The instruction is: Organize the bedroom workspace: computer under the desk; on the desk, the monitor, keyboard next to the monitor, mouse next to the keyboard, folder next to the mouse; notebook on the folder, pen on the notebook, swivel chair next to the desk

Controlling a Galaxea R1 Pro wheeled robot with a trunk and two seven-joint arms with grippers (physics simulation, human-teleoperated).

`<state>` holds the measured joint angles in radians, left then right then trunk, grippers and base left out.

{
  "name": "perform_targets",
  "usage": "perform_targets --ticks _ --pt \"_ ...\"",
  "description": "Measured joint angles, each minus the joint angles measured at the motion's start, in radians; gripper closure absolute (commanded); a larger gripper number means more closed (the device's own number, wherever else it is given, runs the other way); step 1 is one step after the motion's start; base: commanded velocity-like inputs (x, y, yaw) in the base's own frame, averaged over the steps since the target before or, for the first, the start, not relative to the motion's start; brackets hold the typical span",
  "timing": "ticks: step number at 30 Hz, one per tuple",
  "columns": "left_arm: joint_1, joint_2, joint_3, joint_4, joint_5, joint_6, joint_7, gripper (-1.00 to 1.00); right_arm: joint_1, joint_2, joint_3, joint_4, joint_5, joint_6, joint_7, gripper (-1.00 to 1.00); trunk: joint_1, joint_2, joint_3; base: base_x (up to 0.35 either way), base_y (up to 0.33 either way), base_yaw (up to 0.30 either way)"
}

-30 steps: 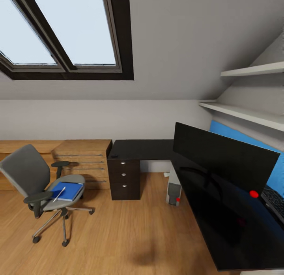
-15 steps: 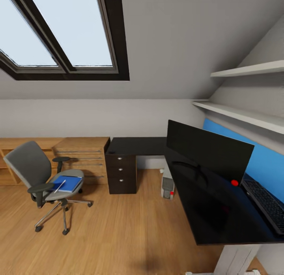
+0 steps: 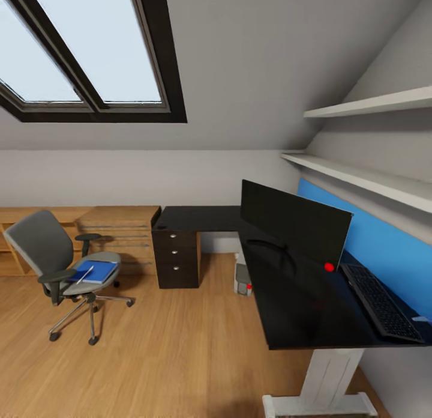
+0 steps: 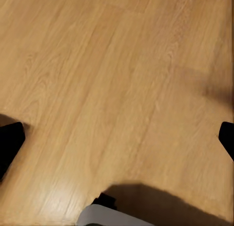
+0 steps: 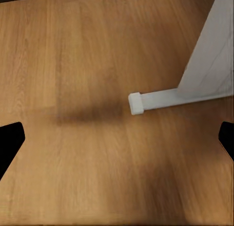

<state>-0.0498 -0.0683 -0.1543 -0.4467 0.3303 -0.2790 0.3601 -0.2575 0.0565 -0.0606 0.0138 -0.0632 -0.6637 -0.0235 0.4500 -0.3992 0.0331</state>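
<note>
The grey swivel chair [image 3: 45, 253] stands on the floor at the left, apart from the desk. On its seat lies the blue folder [image 3: 99, 271], and the thin white pen [image 3: 84, 275] rests on top of it. I cannot make out the notebook, and the mouse is on the desk's far wing. The black L-shaped desk [image 3: 303, 310] carries the monitor [image 3: 291, 223] and, to its right by the wall, the keyboard [image 3: 381, 301]. Under the desk stands the computer [image 3: 243, 280]. My left gripper [image 4: 117, 141] and right gripper [image 5: 117, 138] hang open over bare floor, holding nothing.
Black drawers [image 3: 176, 259] sit under the desk's far wing, with light wooden cabinets [image 3: 123, 226] to their left. The white desk leg [image 3: 330, 370] and its foot [image 5: 158, 100] stand close to my right arm. Two wall shelves [image 3: 366, 178] hang above the desk.
The camera has pulled back and turned, so the whole picture has shifted left. The desk's near end, its white leg and more of the keyboard now show. No object moved.
</note>
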Motion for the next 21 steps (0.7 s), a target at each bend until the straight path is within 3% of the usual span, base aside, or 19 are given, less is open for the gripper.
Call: perform_targets --ticks 6,13,21 --pt "0.000 0.000 0.001 0.000 0.000 0.000 0.000 -1.00 -0.001 0.003 -0.005 -0.014 -0.011 -0.001 -0.001 -1.00 0.000 0.000 0.000 -0.171 -0.301 0.000" --pt "0.000 0.000 0.002 0.000 0.001 0.000 0.001 -1.00 -0.001 0.032 -0.010 -0.134 -0.014 0.002 -0.002 -1.00 0.000 0.000 0.000 -0.159 -0.295 0.000" --pt "0.000 0.000 0.003 0.000 0.001 0.000 0.004 -1.00 -0.001 0.022 -0.012 -0.151 -0.012 -0.006 -0.001 -1.00 0.000 0.000 0.000 -0.053 -0.084 0.000"
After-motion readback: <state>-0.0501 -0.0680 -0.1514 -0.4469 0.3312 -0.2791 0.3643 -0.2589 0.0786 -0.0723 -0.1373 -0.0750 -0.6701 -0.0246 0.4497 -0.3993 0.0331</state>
